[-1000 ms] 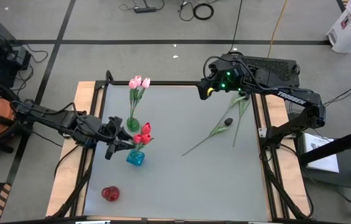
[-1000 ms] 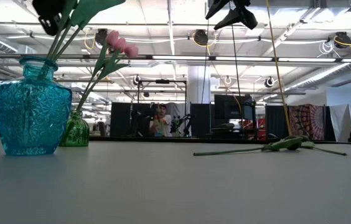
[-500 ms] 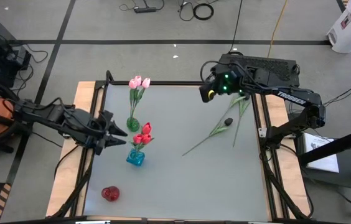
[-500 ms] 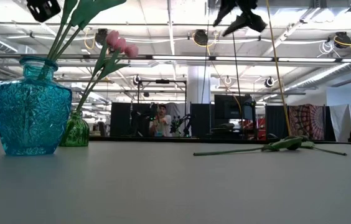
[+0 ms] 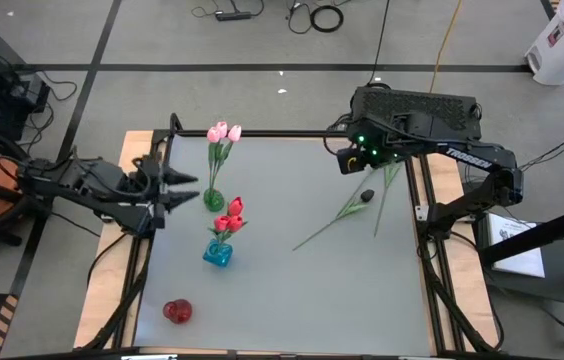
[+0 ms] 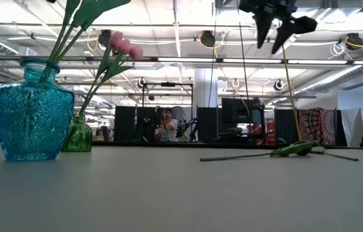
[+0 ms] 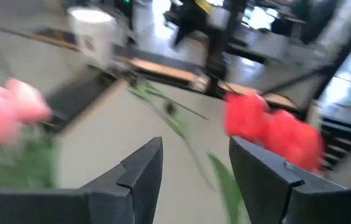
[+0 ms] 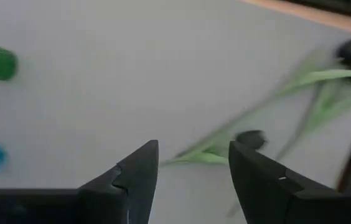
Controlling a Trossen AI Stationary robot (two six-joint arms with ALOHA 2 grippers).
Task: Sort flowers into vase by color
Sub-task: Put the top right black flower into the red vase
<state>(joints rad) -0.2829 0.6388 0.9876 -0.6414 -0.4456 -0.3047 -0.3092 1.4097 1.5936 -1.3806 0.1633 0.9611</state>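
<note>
1. Left gripper, fingers spread and holding nothing, hovers over the left edge of the bench, pointing toward the vases; its dark fingers frame the wrist view.
2. Right gripper, also spread and empty, hangs above the far right part of the bench, near the loose flowers; its fingers show in its wrist view, and in the low view it appears high up.
3. Blue vase stands left of centre and holds the red flowers; in the low view it is the nearest vase.
4. Green vase stands just behind the blue one and holds the pink flowers.
5. Red vase sits near the front left corner, apart from the others, with no stems in it.
6. Black flowers lie flat on the right side of the bench, stems crossing, outside any vase.
</note>
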